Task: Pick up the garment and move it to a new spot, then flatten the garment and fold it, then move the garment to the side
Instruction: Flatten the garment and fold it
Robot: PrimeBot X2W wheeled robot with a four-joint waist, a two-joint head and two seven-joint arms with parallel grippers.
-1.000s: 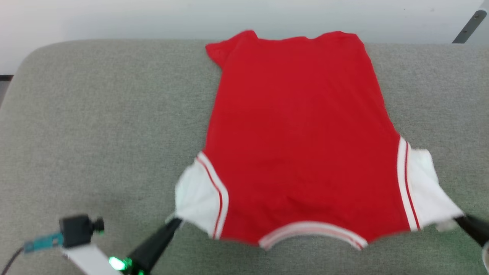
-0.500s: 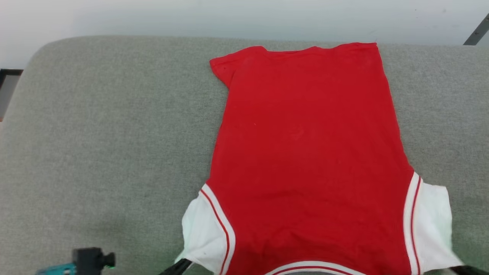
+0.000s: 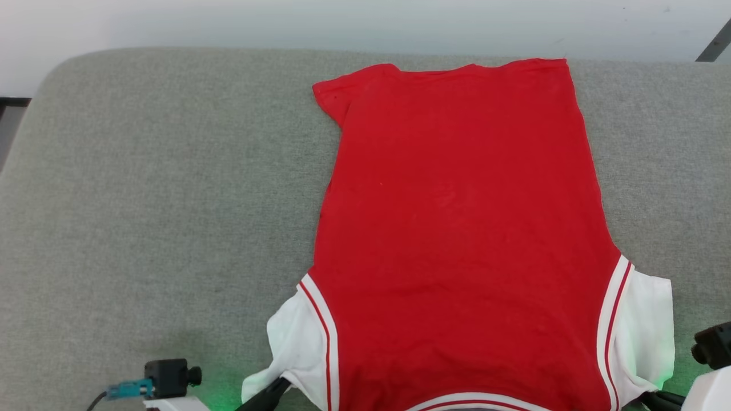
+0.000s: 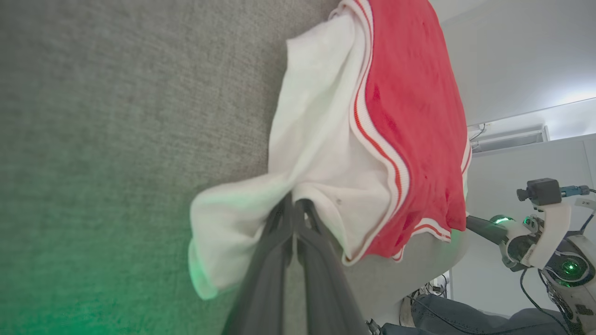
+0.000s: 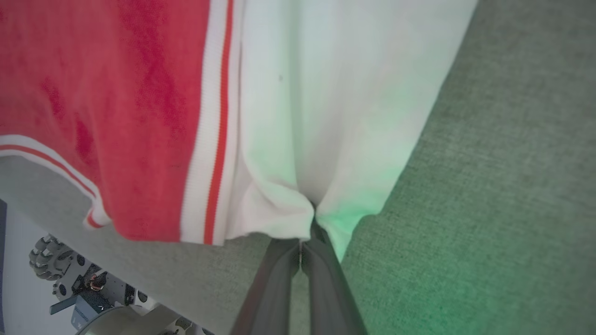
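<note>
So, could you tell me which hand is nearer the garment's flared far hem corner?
Left. The left hand pinches the sleeve nearest the hem corner; the right hand pinches the opposite sleeve.

Grey woven cushion (image 3: 143, 171), rounded at the far-left corner — backed by a pale wall (image 3: 228, 23). Dark slanted bar (image 3: 715, 43) at the upper right (mostly cut off), against that wall.
</note>
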